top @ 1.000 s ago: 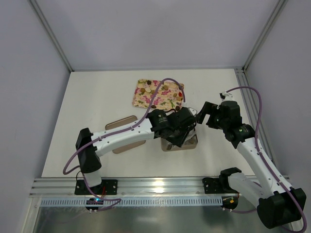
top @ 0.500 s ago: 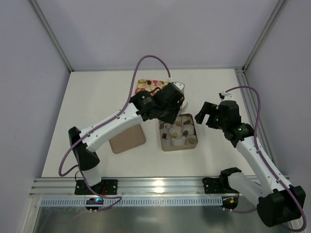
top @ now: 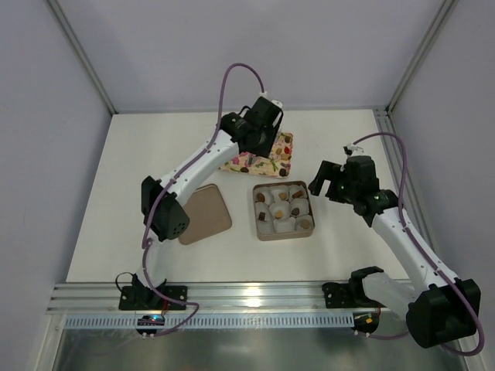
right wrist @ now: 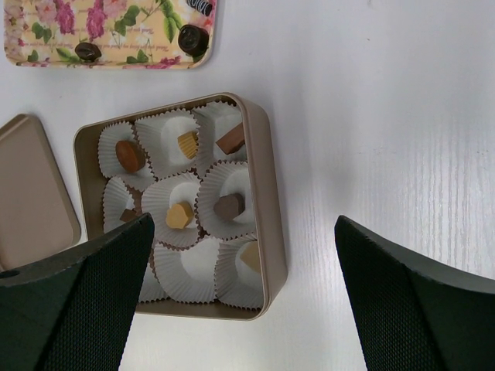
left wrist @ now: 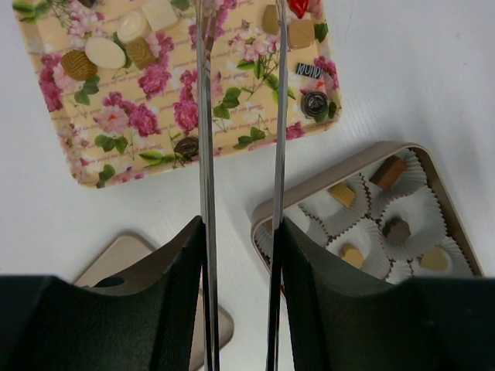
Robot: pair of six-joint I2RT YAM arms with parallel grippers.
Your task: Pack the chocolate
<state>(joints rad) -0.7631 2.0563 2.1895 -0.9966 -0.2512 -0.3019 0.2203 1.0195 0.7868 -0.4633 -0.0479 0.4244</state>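
Observation:
Several chocolates lie on the floral tray (left wrist: pixel 155 116), among them a tan round one (left wrist: pixel 80 65) and a dark one (left wrist: pixel 186 147). Others sit in white paper cups inside the tan box (right wrist: pixel 263 193): a golden piece (right wrist: pixel 179 215), a dark piece (right wrist: pixel 229 205) and a brown oval (right wrist: pixel 130 155). My left gripper (left wrist: pixel 241 15) carries two long thin blades. They hang apart and empty over the tray (top: pixel 267 158), their tips out of the wrist view. My right gripper (right wrist: pixel 244 294) is wide open and empty above the box's right side (top: pixel 305 210).
The box's tan lid (top: pixel 203 215) lies flat left of the box and shows in the left wrist view (left wrist: pixel 124 263). The white table (top: pixel 139 170) ends in a metal rail at the near edge. Walls close the back and both sides.
My left arm has swung from over the box back to the floral tray, uncovering the box and the lid. My right gripper has barely moved.

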